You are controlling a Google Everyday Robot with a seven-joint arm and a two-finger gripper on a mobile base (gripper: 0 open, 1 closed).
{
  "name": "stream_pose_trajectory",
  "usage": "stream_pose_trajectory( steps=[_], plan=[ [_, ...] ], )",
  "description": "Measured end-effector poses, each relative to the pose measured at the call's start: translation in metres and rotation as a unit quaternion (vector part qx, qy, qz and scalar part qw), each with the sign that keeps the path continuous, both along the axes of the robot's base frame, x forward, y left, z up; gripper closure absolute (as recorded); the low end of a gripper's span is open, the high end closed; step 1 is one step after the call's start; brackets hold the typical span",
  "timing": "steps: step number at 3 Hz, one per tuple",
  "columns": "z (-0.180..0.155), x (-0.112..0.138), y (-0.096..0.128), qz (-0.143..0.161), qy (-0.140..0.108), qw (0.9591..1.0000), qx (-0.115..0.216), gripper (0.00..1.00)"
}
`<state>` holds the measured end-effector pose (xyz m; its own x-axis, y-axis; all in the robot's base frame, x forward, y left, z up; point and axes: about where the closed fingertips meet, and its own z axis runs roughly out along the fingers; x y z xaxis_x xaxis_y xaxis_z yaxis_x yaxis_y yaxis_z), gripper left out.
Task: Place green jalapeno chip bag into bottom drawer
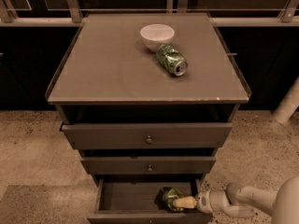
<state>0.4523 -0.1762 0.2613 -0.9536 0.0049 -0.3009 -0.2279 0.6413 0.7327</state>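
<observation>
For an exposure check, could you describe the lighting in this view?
Camera view: dim, warm cast; grey cabinet top evenly lit; open bottom grey drawer shadowed inside, where the gripper sits at the crumpled green foil chip bag.

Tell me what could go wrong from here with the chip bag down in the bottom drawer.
1. The green jalapeno chip bag lies at the right end of the open bottom drawer, right against the gripper. It might get dragged back out when the arm withdraws.
2. The arm reaches in low from the right, just under the middle drawer. Lifting too early could knock that drawer front or the bottom drawer's right wall.
</observation>
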Motion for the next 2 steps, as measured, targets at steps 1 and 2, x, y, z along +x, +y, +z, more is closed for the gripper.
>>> stream_pose_trajectory(
  steps=[1, 2],
  plan=[
    [0.0000, 0.0000, 0.0001, 0.000, 0.000, 1.0000, 0.000, 0.00],
    [0.0000, 0.0000, 0.0001, 0.000, 0.000, 1.0000, 0.000, 0.00]
  ],
)
